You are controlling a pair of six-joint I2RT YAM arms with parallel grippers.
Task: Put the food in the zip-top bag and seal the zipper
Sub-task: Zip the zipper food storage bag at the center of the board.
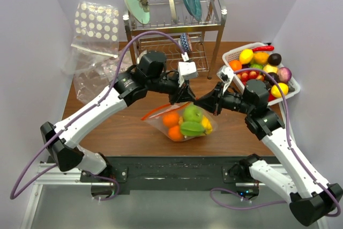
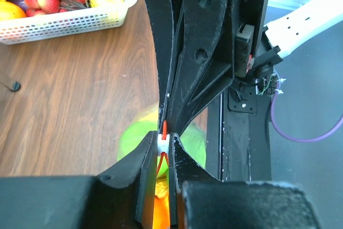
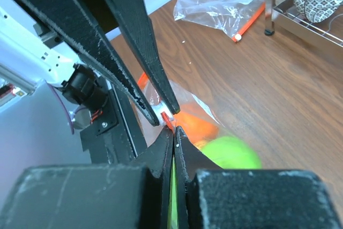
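Observation:
The zip-top bag [image 1: 182, 122] lies mid-table with orange, green and yellow toy food [image 1: 187, 122] inside. Its orange-red zipper [image 1: 161, 110] runs along the bag's far edge. My left gripper [image 1: 181, 99] is shut on the zipper's white slider [image 2: 164, 141], at the strip's right end. My right gripper [image 1: 199, 103] is shut on the bag's edge just beside the slider, its tips [image 3: 174, 131] touching the left fingers [image 3: 153, 105]. Green and orange food blurs below both wrist views [image 2: 139, 132] [image 3: 230, 151].
A white basket [image 1: 289, 93] of more toy fruit stands at the right back. A metal dish rack [image 1: 171, 25] with plates stands at the back. Other clear bags [image 1: 94, 52] lie at the back left, one with an orange strip [image 3: 252, 22].

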